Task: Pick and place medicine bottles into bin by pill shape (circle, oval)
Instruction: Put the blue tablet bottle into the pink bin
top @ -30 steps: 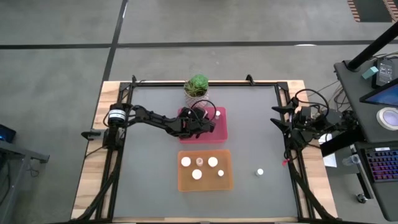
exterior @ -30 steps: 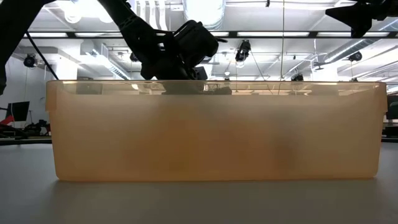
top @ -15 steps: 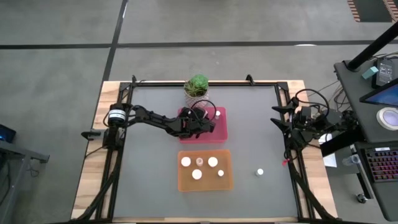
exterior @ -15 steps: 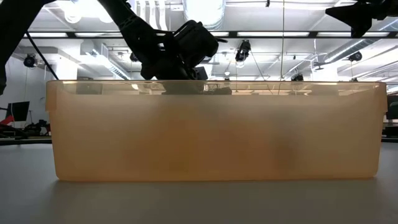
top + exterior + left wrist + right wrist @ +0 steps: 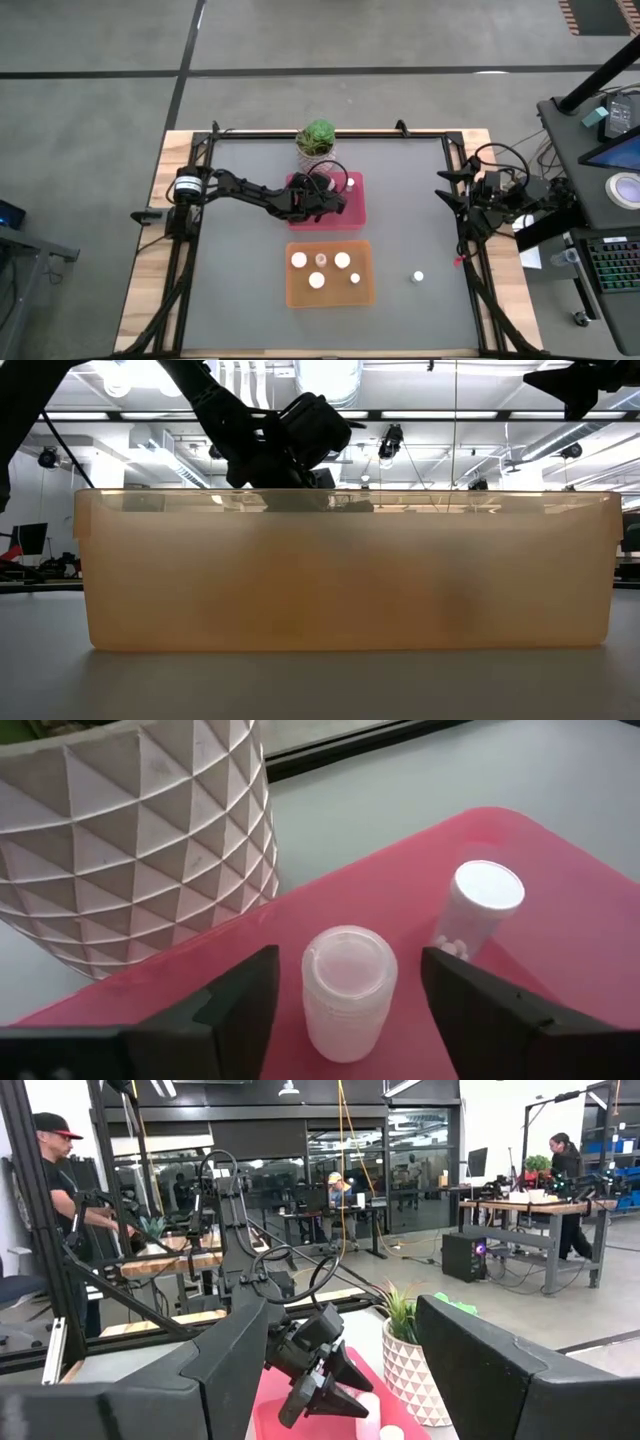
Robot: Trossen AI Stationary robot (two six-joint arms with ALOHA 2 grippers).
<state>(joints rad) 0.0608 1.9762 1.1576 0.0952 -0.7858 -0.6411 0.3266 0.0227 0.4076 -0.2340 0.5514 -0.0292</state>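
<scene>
The left pincer hangs over the pink bin, fingers spread to either side of an upright bottle that stands on the bin floor. Neither finger appears to touch the bottle, though the wrist view leaves this slightly uncertain. The bottle's long axis is vertical and it lies directly between the fingers, so the next move turns on lifting straight away without tipping it. A second bottle stands just beyond in the same bin, near the plant pot. The right pincer waits spread at the counter's right edge, well apart. One bottle is left on the counter, nearer the right arm; the orange bin holds several. Against the earlier frames, the arm's position is unchanged; only the left fingers have widened
</scene>
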